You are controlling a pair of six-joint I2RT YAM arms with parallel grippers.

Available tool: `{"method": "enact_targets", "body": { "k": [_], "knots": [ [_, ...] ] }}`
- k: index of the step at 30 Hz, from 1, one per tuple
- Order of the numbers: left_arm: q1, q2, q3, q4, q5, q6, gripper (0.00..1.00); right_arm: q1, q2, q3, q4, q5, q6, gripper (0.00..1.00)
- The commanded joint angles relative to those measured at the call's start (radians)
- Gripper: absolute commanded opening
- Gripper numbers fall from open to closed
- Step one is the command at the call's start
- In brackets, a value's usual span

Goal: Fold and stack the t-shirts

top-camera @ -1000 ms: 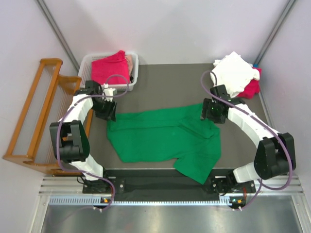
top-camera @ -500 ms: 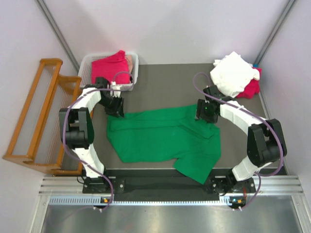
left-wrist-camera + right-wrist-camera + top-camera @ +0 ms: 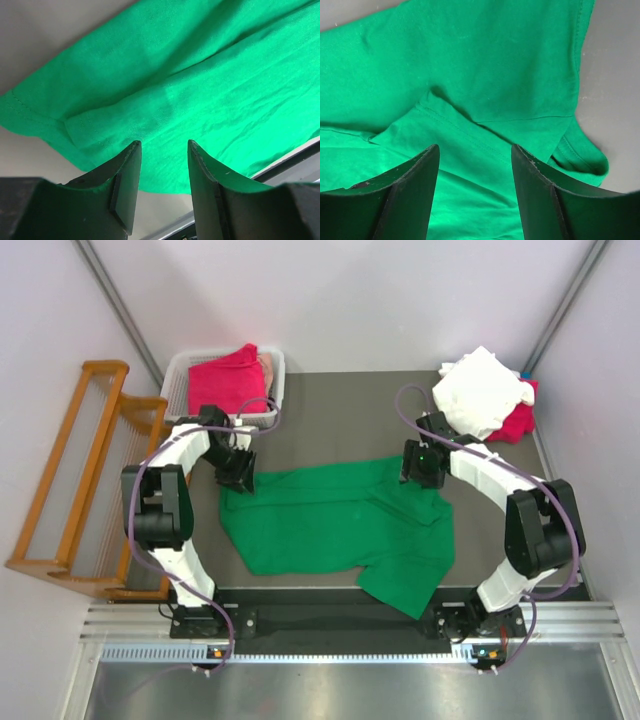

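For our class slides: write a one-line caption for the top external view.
Left tool and right tool, both open, poised over the far edge of the spread green t-shirt.
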Motion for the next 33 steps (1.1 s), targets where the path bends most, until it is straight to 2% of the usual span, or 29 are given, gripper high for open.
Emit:
{"method": "enact_targets", "body": {
  "k": [1, 17, 33],
  "knots": [
    [0.003, 0.008, 0.01, 0.014, -0.003, 0.0, 0.47, 0.005, 0.006, 0.049, 0.027, -0.017, -0.003, 0.59],
    [0.003, 0.102, 0.153, 0.035, 0.014, -0.026, 0.46, 0.007, -0.025, 0.013, 0.038, -0.022, -0.011, 0.57],
    [0.004, 0.08, 0.048, 0.065, -0.011, -0.011, 0.46, 0.003, -0.054, 0.01, 0.032, -0.019, -0.014, 0.54]
  ]
}}
